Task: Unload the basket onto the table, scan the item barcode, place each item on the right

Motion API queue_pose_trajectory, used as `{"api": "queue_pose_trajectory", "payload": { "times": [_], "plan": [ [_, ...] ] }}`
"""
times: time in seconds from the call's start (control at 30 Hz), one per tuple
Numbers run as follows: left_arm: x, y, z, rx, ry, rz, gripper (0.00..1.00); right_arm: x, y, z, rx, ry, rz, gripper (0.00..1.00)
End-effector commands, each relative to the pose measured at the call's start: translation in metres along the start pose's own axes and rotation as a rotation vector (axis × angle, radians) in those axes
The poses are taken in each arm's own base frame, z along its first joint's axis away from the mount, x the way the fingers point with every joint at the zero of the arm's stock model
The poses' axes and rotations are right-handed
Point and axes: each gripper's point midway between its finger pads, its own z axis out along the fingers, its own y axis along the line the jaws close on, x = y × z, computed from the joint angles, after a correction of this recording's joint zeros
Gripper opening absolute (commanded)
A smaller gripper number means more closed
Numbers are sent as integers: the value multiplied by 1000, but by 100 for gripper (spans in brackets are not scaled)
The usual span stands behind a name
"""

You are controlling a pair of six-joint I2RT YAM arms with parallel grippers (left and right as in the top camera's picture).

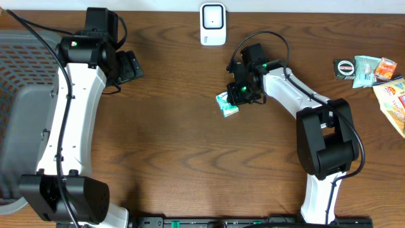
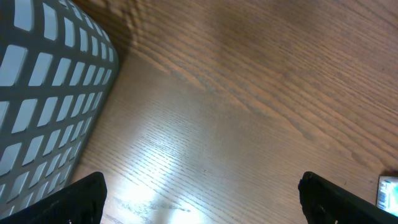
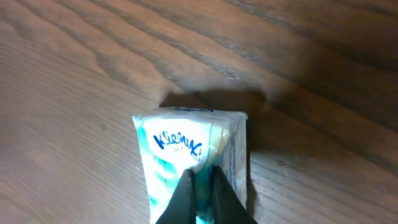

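Both right jaws are pressing together, pinching the Kleenex tissue pack (image 3: 183, 146) lying flat on the counter (image 1: 177, 139) directly under them, its long axis running along their seam, with the barcode scanner (image 1: 213, 24) sitting farther back, nearer this arm than the wide-spread left jaws.

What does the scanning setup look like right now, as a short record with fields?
item: tissue pack, in the middle, apart from the scanner
scanner: white, at the far edge
right gripper: shut, pinching the tissue pack
left gripper: open, holding nothing, near the grey basket
other goods: small pile on the right side
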Motion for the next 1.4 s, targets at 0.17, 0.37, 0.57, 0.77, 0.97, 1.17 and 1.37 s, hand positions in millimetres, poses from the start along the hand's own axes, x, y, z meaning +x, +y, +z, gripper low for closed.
{"api": "queue_pose_trajectory", "payload": {
  "times": [0.17, 0.37, 0.57, 0.77, 0.97, 1.17, 1.37],
  "plan": [
    [-1, 3, 1, -18, -2, 0, 97, 4, 30, -1, -215, 24, 15, 1],
    [-1, 3, 1, -18, -2, 0, 98, -14, 45, -53, -510, -83, -20, 1],
    [-1, 3, 1, -18, -2, 0, 98, -18, 48, -106, -809, -214, -116, 1],
    [-1, 3, 1, -18, -2, 0, 98, -5, 11, -78, -556, -119, -39, 28],
    [-1, 3, 1, -18, -2, 0, 98, 5, -10, -47, -281, -20, 17, 61],
    [-1, 3, 1, -18, -2, 0, 98, -3, -2, -30, -160, -25, 18, 99],
    [-1, 3, 1, -18, -2, 0, 98, -7, 29, -16, -142, -39, -84, 99]
  ]
}}
